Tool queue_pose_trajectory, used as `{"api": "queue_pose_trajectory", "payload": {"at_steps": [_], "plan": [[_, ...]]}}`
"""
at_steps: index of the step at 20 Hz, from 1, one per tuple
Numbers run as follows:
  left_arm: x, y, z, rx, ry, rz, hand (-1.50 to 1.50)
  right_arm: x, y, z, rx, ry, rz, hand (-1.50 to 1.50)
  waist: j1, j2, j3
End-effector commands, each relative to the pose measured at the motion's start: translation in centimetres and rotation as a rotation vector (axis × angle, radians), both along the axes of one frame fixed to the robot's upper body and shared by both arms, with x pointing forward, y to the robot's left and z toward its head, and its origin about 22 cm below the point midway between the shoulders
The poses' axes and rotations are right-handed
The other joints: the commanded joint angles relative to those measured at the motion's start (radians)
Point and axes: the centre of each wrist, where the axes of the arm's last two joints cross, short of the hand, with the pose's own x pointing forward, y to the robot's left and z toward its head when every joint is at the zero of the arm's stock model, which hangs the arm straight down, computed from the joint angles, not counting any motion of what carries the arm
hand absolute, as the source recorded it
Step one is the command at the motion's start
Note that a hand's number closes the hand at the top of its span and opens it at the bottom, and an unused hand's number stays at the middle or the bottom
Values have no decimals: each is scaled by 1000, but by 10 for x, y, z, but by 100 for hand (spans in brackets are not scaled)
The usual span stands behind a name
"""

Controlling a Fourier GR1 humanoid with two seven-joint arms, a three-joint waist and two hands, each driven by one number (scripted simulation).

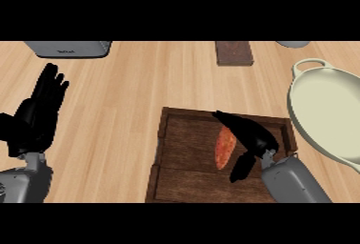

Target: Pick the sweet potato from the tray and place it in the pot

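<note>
An orange sweet potato lies on the dark wooden tray in the lower middle of the head view. My right hand lies over the sweet potato's right side, fingers stretched along it and thumb hanging below; the fingers look straight rather than curled round it. A cream pot with a loop handle stands at the right edge, just beyond the tray. My left hand rests open at the left, fingers pointing up, away from the tray.
A grey appliance sits at the back left. A dark brown block lies at the back middle, and a pale object shows at the back right. Bare wooden counter lies between the left hand and the tray.
</note>
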Motion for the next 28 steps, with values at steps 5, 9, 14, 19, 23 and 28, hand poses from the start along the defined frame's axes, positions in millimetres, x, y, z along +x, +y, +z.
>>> {"api": "queue_pose_trajectory", "payload": {"at_steps": [5,9,14,19,23,28], "plan": [[-1,-1,-3,1,-7,5,0,-15,-8,-38,-12,33,-12,-150,-2,0,0],[3,-6,-4,-11,-11,-8,0,19,15,-32,-71,-49,150,150,10,3,1],[10,0,-8,-6,12,-3,0,2,7,-34,-34,-56,144,150,-2,1,0],[3,9,3,-10,-3,9,0,-8,6,-40,-23,-56,158,150,-4,-1,0],[9,13,12,2,10,13,0,-15,10,-20,-37,-106,133,150,-7,-2,0],[-11,25,-10,7,10,39,0,-116,30,-26,-52,-160,171,150,-31,-11,-2]]}}
